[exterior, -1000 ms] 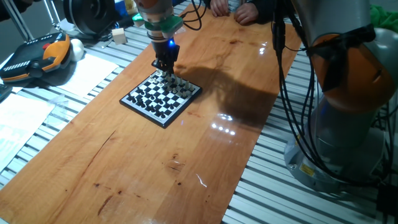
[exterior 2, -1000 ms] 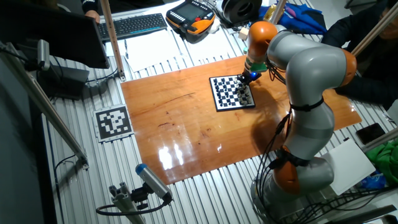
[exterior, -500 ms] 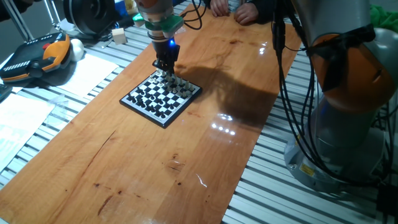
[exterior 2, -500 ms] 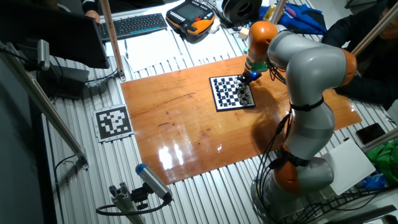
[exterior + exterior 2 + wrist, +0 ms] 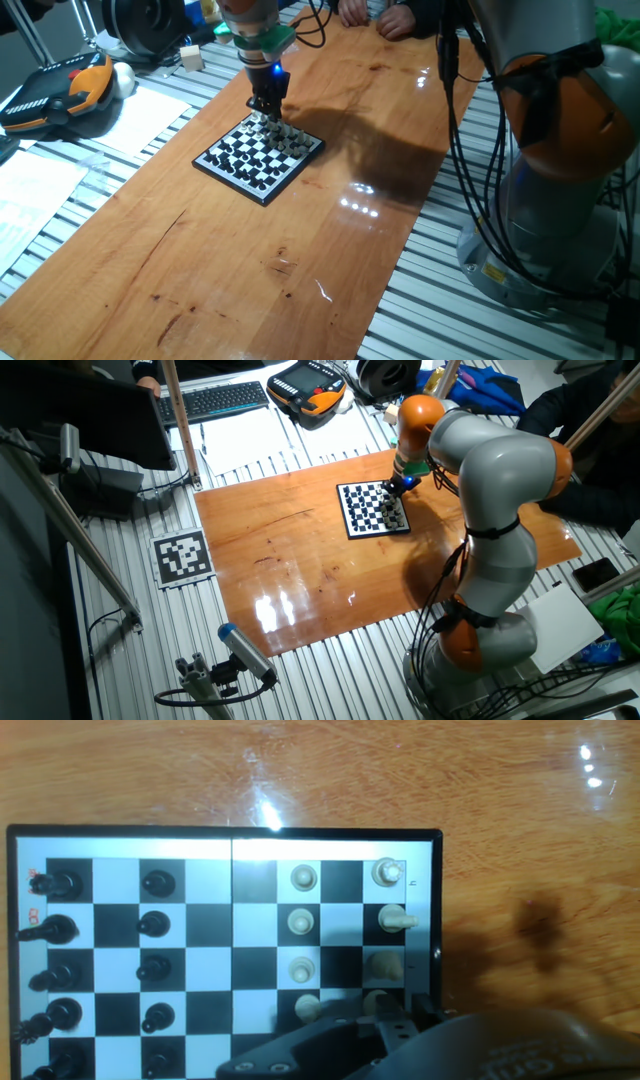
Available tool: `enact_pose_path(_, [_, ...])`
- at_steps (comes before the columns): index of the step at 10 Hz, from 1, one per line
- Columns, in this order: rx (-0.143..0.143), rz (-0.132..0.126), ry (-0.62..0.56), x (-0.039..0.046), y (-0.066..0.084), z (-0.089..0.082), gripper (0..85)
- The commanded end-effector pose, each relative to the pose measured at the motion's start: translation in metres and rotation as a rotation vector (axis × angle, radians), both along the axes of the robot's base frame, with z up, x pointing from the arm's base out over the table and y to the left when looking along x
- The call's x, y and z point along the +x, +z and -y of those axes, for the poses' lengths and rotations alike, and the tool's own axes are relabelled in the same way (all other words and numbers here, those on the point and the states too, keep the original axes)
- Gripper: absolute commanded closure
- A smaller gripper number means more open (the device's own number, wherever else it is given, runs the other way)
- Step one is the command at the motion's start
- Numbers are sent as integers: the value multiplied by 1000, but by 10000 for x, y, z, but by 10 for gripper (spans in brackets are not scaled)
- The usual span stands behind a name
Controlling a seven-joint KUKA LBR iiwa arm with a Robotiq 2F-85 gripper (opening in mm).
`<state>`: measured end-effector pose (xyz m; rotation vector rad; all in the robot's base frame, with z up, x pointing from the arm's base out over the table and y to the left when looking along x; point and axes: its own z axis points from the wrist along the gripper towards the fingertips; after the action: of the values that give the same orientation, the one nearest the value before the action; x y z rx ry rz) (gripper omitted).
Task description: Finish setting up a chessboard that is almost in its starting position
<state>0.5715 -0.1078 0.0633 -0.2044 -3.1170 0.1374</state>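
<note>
"h" beside chessboard [image 5: 225, 848] edge

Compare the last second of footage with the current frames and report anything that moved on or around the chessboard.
Nothing visibly changed. The pincer hangs low over the far edge of the chessboard in the same spot as before, and the board and its pieces sit where they were on the wooden table.
</note>
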Motion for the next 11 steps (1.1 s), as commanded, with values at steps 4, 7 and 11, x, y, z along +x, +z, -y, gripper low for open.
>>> enact_pose_path(4, [4,-4,-13,-11,-18,-22,680])
enact_pose_path(7, [-23,10,-24,-18,-37,-49,510])
enact_pose_path(11, [-27,11,-24,-13,-31,-43,510])
